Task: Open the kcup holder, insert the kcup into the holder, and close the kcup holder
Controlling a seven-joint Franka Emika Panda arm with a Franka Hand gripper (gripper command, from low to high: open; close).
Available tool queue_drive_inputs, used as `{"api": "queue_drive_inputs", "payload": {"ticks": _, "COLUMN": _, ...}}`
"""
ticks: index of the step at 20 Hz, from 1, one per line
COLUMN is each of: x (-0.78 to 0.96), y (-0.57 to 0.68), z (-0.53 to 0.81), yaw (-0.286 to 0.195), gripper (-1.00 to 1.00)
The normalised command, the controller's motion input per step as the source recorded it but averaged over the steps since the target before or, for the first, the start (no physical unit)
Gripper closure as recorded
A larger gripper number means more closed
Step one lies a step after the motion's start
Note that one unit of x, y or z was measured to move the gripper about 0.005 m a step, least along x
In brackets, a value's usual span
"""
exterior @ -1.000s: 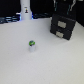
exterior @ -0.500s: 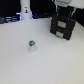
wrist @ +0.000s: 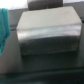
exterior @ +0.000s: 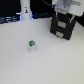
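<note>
Toward the far right corner of the pale counter (exterior: 50, 62), as the exterior view shows it, the black boxy kcup holder (exterior: 63, 27) with light rectangular handles on its front is sitting closed, its drawers flush with its face. Directly above it the white robot arm (exterior: 65, 6) is hanging, its lower part overlapping the top of the black box; the hand itself is too blurred to make out, so whether its fingers are spread or pressed together cannot be told. Nearer the middle of the counter, well apart from the holder, the small white cylindrical kcup (exterior: 32, 46) with a green top is standing upright on its own, touching nothing else. At the far edge, toward the exterior view's left, a tall white bottle-like object (exterior: 25, 11) is standing in front of a dark background. From the wrist view, the holder (wrist: 47, 32) is filling most of the frame as a dark, glossy block seen from close above, with a teal strip (wrist: 4, 27) showing along one border.
</note>
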Motion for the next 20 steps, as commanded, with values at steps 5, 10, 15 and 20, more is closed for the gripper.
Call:
{"api": "queue_drive_inputs", "payload": {"ticks": 5, "x": -0.25, "y": 0.04, "z": -0.33, "yaw": -0.007, "gripper": -1.00}}
{"api": "queue_drive_inputs", "payload": {"ticks": 10, "x": -0.03, "y": 0.05, "z": -0.02, "yaw": -0.013, "gripper": 1.00}}
{"api": "queue_drive_inputs", "payload": {"ticks": 15, "x": 0.27, "y": -0.03, "z": 0.02, "yaw": -0.039, "gripper": 1.00}}
{"api": "queue_drive_inputs", "payload": {"ticks": 20, "x": 0.50, "y": -0.05, "z": 0.05, "yaw": -0.056, "gripper": 1.00}}
